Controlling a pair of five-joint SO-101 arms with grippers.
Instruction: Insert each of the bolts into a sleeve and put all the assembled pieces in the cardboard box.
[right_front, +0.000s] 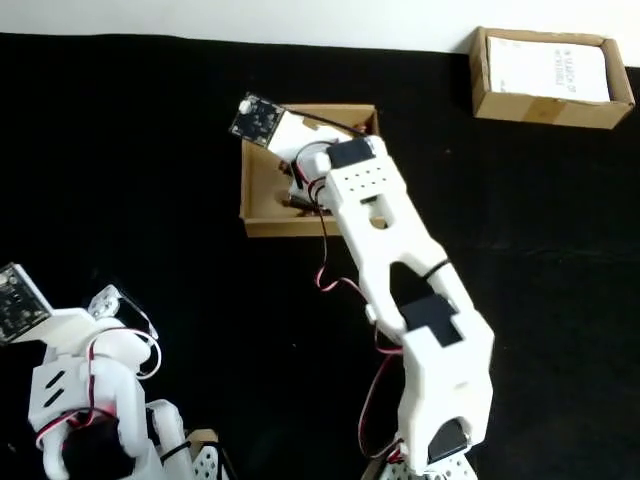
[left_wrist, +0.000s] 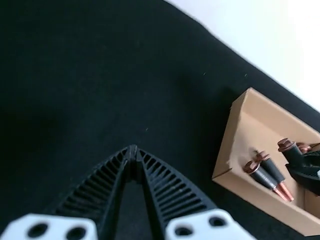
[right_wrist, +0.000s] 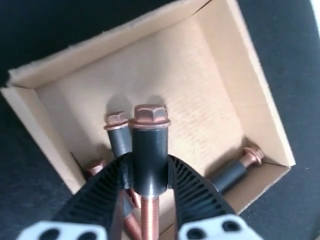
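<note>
Over the brown corrugated cardboard box (right_wrist: 245, 85), right jaws grip a smooth black cylindrical sleeve (right_wrist: 149, 150) carrying a copper hex-headed bolt (right_wrist: 150, 116). Box contents: further sleeved bolts (right_wrist: 235, 170), lying on its floor. Left jaws closed, empty, above the black cloth table (left_wrist: 75, 75).

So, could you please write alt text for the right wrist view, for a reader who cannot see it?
The right gripper is shut on a copper bolt in a black sleeve, held over the open cardboard box. More sleeved bolts lie inside the box, which stands on a black table.
</note>
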